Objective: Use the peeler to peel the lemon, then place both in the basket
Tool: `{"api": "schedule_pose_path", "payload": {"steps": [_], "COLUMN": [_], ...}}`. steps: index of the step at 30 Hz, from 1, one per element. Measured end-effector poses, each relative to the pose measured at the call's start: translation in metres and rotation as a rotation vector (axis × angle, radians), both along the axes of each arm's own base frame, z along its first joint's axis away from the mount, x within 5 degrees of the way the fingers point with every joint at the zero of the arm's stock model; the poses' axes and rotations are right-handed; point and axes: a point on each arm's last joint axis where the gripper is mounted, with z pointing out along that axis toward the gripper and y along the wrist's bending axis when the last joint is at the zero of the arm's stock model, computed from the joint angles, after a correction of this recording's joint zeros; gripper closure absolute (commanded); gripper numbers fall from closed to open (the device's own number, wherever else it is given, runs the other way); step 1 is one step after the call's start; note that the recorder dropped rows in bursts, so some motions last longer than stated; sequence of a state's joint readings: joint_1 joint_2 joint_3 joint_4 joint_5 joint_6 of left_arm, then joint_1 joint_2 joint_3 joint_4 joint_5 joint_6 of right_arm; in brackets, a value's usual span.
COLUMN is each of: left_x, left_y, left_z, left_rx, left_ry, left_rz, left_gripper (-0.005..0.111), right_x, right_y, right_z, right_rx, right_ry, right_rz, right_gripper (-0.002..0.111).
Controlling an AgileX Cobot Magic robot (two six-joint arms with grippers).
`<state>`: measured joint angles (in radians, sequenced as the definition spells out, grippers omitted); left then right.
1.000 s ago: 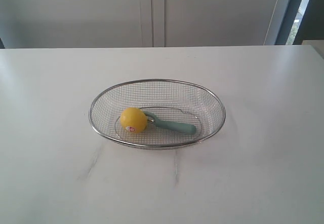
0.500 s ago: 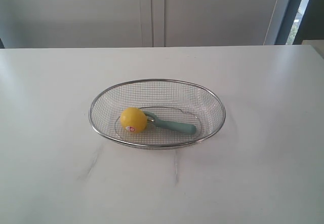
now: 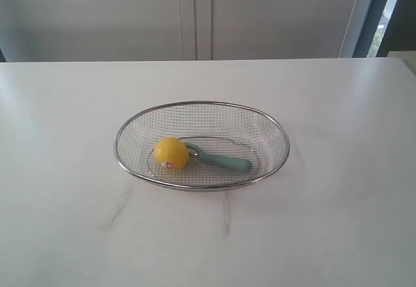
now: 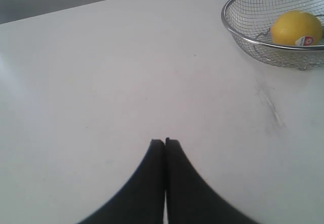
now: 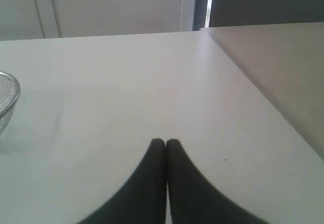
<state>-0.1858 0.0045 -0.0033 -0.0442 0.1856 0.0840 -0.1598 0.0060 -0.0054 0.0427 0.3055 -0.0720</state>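
Nothing has shifted over the last second: every item lies as it did in the earlier exterior views. The lemon (image 3: 171, 154) sits inside the basket (image 3: 201, 103), on the left part of its floor, with its white-and-red sticker (image 3: 168, 165) facing the camera low on the fruit. The peeler (image 3: 224, 162) also lies in the basket, just beside the lemon. Its metal head is partly hidden behind the fruit and its teal handle runs off to the right along the mesh floor. The basket stands near the middle of the white counter (image 3: 338, 222), which carries a few faint grey streaks (image 3: 225, 219) in front of the rim.

Out to the side, the left claw (image 4: 165, 141) hangs over the counter with its two dark tips pressed together, well apart from the basket. The right claw (image 5: 165, 142) is likewise narrow, tips meeting, above the counter on the basket's other side.
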Motion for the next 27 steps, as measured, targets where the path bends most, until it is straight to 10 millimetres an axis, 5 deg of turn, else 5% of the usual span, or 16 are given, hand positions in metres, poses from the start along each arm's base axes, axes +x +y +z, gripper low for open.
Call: {"api": "schedule_pose_path", "payload": {"steps": [27], "left_x": [0.000], "left_y": [0.000], "left_z": [0.000], "left_rx": [0.000], "left_ry": [0.000], "left_rz": [0.000], "left_gripper": [0.107], "right_x": [0.000], "right_y": [0.014], "right_z": [-0.002], "right_rx": [0.073], "right_ry": [0.020], "right_rz": [0.233], "right_gripper": [0.108]}}
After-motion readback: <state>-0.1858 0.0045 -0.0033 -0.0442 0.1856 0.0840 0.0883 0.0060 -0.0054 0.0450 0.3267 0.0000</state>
